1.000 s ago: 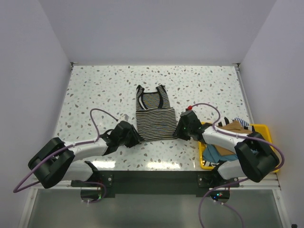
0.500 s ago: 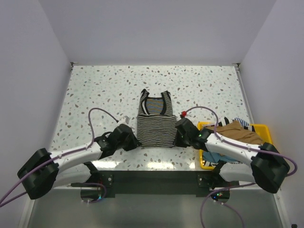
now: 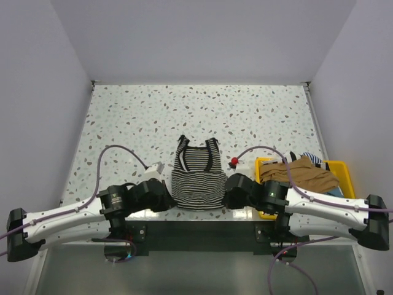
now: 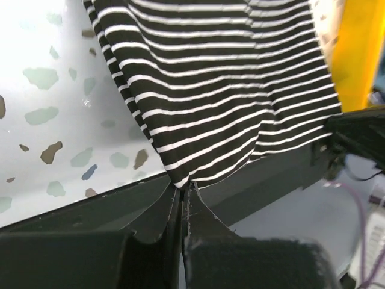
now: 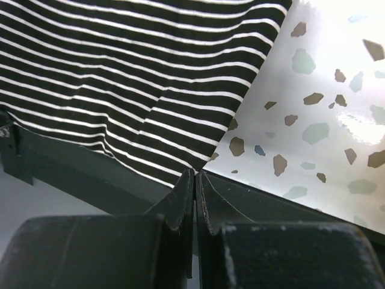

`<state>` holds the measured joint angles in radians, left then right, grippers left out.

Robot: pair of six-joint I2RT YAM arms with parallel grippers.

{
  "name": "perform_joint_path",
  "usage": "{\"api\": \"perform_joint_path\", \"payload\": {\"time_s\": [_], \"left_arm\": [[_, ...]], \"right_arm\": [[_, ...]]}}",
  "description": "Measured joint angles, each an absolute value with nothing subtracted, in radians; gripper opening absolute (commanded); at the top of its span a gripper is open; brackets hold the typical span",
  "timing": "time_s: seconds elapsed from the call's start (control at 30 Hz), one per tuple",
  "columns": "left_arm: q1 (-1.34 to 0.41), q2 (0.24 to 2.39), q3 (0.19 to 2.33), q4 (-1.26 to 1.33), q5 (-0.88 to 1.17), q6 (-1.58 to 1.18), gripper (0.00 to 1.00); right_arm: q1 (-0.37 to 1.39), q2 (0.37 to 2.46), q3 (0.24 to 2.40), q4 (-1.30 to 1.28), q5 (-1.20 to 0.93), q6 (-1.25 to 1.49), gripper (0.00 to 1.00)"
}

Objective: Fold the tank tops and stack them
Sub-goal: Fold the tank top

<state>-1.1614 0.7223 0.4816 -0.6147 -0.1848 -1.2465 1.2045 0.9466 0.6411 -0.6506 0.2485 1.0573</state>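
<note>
The thin black-and-white striped tank top (image 3: 197, 175) lies at the table's near edge, straps pointing away, its hem held up off the table. My left gripper (image 3: 166, 198) is shut on its bottom left hem corner, seen in the left wrist view (image 4: 180, 183). My right gripper (image 3: 228, 195) is shut on its bottom right hem corner, seen in the right wrist view (image 5: 195, 171). The striped cloth fills the left wrist view (image 4: 216, 90) and the right wrist view (image 5: 132, 78). A plain tan-brown tank top (image 3: 301, 173) lies in the yellow bin.
A yellow bin (image 3: 342, 168) at the near right holds the tan top, a broad-striped piece (image 3: 313, 158) and teal cloth. A dark bar (image 3: 196, 230) runs below the table's near edge. Speckled tabletop (image 3: 196, 110) stretches behind the striped top.
Both grippers have pulled the striped top's hem toward the near edge, so the top slid nearer and its hem now is held up off the table. Both arms stretched out sideways and higher.
</note>
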Motion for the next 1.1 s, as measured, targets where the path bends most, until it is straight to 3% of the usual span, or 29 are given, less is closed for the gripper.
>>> {"api": "perform_joint_path", "payload": {"time_s": [0.23,0.47,0.5,0.53,0.6,0.67,0.7,0.77,0.87,1.0,1.1], "left_arm": [[-1.118,0.813,0.76,-0.706,-0.313,-1.233,0.0],[-0.688,1.031,0.914,-0.506,-0.24,-1.031,0.0],[-0.636,1.079,0.93,-0.466,-0.222,-1.008,0.01],[-0.595,1.134,0.945,-0.425,-0.197,-0.989,0.09],[-0.525,1.257,0.976,-0.322,-0.147,-0.945,0.3],[-0.458,1.401,1.02,-0.223,-0.085,-0.908,0.41],[-0.427,1.472,1.042,-0.185,-0.062,-0.892,0.49],[-0.364,1.593,1.074,-0.113,-0.015,-0.873,0.52],[-0.294,1.697,1.1,-0.067,0.034,-0.85,0.55],[-0.234,1.697,1.11,-0.073,0.036,-0.825,0.49],[-0.235,1.63,1.073,-0.072,0.024,-0.83,0.46]], "right_arm": [[1.152,1.012,0.917,-0.744,0.33,1.015,0.05],[0.749,1.303,1.126,-0.627,0.168,0.831,0.05],[0.701,1.367,1.162,-0.611,0.138,0.809,0.1],[0.653,1.435,1.206,-0.604,0.11,0.789,0.18],[0.574,1.573,1.287,-0.566,0.049,0.761,0.43],[0.517,1.707,1.378,-0.55,0.014,0.731,0.64],[0.495,1.763,1.414,-0.54,0.005,0.722,0.67],[0.461,1.851,1.473,-0.54,-0.003,0.7,0.71],[0.437,1.909,1.52,-0.549,0.008,0.678,0.72],[0.446,1.88,1.505,-0.545,0.041,0.641,0.72],[0.486,1.821,1.441,-0.53,0.094,0.614,0.64]]}}
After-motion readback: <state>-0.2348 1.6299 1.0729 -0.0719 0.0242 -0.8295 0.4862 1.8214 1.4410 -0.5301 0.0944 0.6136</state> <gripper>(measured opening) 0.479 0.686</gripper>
